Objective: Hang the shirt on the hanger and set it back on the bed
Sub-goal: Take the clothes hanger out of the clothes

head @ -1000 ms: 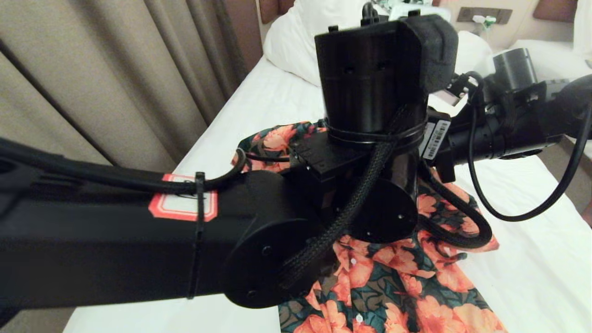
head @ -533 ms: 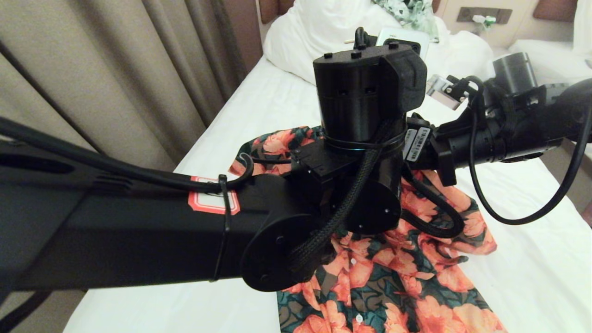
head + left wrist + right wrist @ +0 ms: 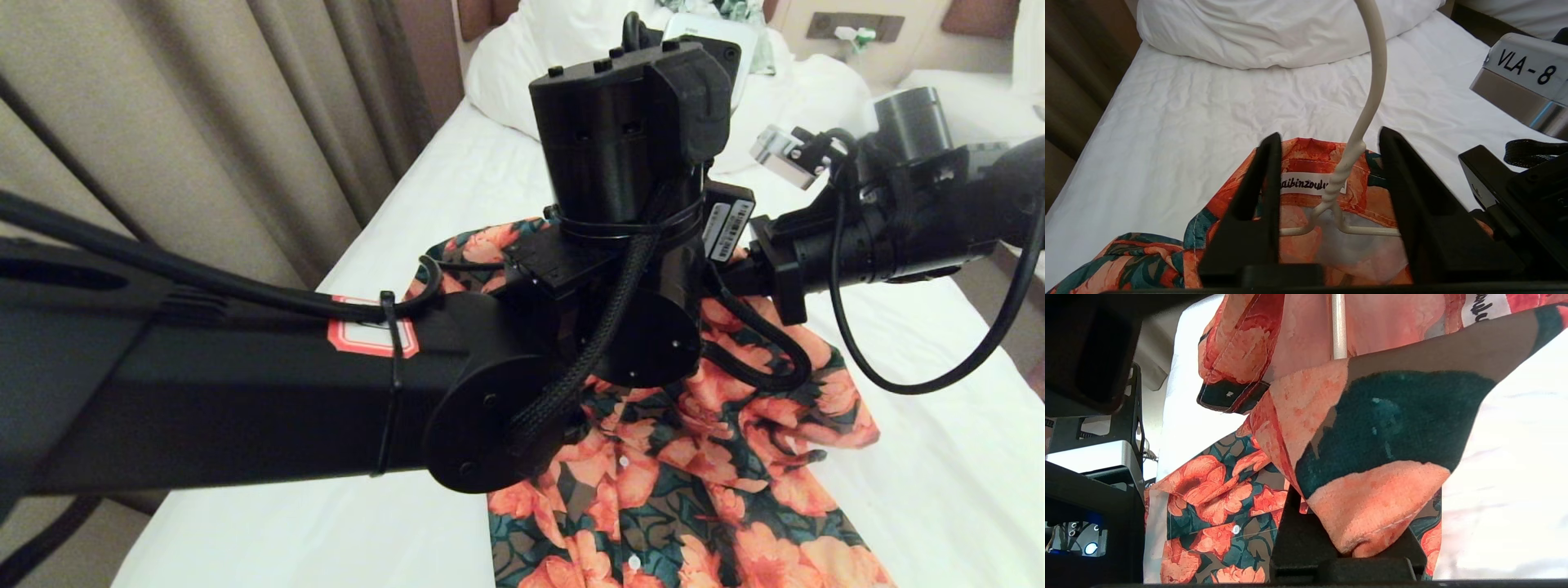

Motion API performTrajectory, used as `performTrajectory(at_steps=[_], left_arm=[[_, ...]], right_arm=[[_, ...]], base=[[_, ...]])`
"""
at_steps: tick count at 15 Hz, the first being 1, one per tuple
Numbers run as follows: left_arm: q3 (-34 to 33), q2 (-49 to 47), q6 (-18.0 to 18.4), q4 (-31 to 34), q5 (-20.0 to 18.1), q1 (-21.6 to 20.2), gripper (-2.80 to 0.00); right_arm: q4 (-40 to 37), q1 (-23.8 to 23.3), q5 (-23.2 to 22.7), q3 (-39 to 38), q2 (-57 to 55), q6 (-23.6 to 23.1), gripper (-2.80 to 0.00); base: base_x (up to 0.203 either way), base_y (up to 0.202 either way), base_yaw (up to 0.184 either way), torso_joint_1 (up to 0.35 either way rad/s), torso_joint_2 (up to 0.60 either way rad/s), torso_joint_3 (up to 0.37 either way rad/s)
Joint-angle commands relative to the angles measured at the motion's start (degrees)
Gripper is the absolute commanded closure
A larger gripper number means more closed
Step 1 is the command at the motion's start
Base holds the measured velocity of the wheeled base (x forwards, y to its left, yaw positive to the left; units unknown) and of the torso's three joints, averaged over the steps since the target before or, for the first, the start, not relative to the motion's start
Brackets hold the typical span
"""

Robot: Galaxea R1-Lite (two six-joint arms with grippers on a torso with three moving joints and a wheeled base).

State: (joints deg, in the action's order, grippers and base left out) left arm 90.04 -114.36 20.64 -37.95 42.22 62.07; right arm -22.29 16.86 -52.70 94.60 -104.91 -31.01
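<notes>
The shirt (image 3: 694, 498) lies on the bed (image 3: 269, 539), near the middle of the white sheet, with its collar end toward the far pillow (image 3: 1274, 32) and its buttons showing. It is thin, soft cloth. It is light and floppy, so it will sag, bunch up and slide when it is pulled. It is best to pinch it at a thick part, like the collar or a seam, because a thin fold may slip out.

The hanger (image 3: 1367, 106) is hard, thin wire, and it looks smooth, so it may slip or twist between the fingers. Its bottom part is tucked inside the neck of the shirt, and the long hook sticks up past the collar label. The best place to hold it looks like the twisted neck just under the hook, since the bumps there give some grip.

The left arm comes in from the near left and bends over the collar end of the shirt. The left gripper (image 3: 1329, 179) points toward the far pillow. Its two black fingers (image 3: 1265, 179) stand apart, one on each side of the twisted neck of the hanger, and they do not touch it.

The right arm comes in from the right, low over the shirt. The right gripper (image 3: 1347, 543) is clamped tight on a fold of the shirt near the collar and holds that fold up off the bed
</notes>
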Motion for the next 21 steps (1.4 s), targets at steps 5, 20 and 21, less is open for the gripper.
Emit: performTrajectory(at_steps=[5,20,21], left_arm=[[0.85,-0.16,0.31,-0.11,0.32,0.15,0.0],[1.1,0.01,1.16,-0.11,0.67,0.15,0.0],[1.1,0.02,1.16,-0.11,0.67,0.15,0.0]], right_arm=[[-0.12,-0.16,-1.1,-0.47,0.32,-0.99,0.0],[0.24,-2.27,-5.75,-0.47,0.15,-7.23,-2.8],[1.1,-2.3,-5.92,-0.4,0.23,-7.23,-2.8]], base=[[0.0,0.0,0.0,0.0,0.0,0.0],[0.0,0.0,0.0,0.0,0.0,0.0],[0.0,0.0,0.0,0.0,0.0,0.0]])
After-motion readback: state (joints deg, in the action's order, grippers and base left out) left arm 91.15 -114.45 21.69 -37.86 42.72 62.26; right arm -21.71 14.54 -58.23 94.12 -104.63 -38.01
